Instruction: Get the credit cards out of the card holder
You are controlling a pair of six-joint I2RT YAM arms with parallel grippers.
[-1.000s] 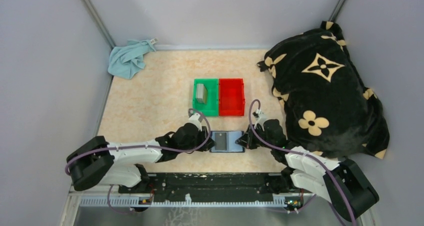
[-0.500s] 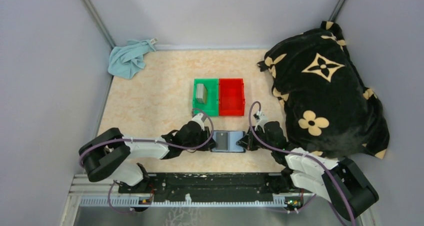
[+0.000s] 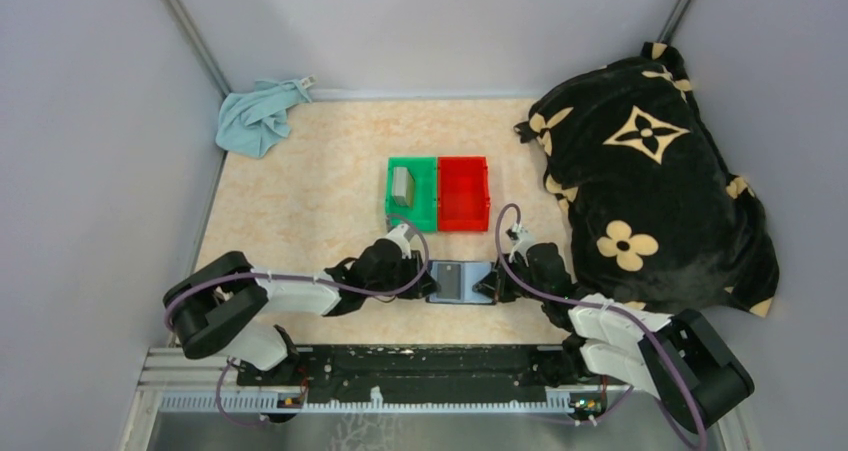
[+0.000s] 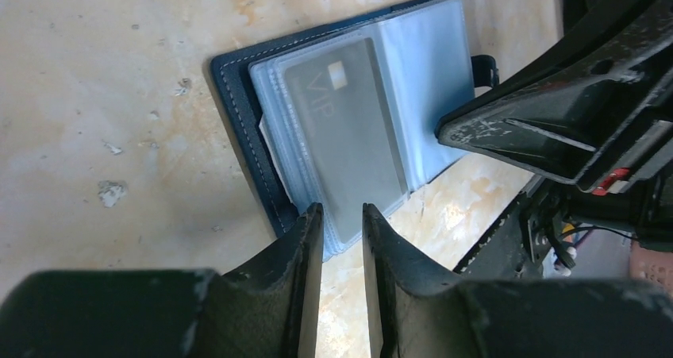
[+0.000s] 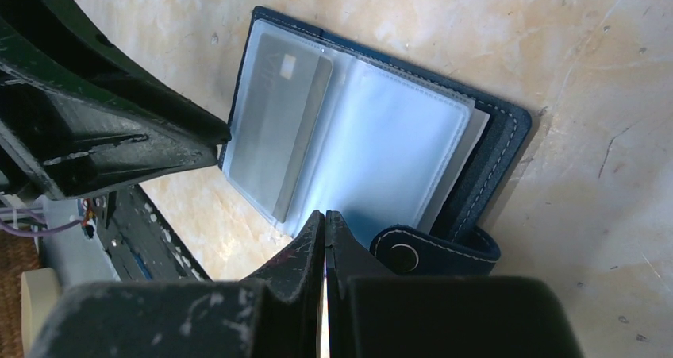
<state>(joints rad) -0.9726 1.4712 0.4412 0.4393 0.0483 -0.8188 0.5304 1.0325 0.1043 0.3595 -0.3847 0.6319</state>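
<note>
This grey credit card (image 4: 349,152) looks thin and slick, so I'd pinch its near edge; left fingers (image 4: 305,255) barely parted, right fingers (image 5: 305,251) pressed together.

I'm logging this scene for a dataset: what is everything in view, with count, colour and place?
card holder: one, navy, lying open on the table between the grippers
credit card: one visible, grey, inside the holder's clear sleeve
green bin: one, green, table centre
grey item: one, grey, inside the green bin
red bin: one, red, against the green bin's right side
cloth: one, teal, far left corner
blanket: one, black with tan flowers, right side
table: one, beige marbled
left gripper: black, jaws slightly apart at the holder's edge
right gripper: black, jaws closed beside the snap tab
</note>
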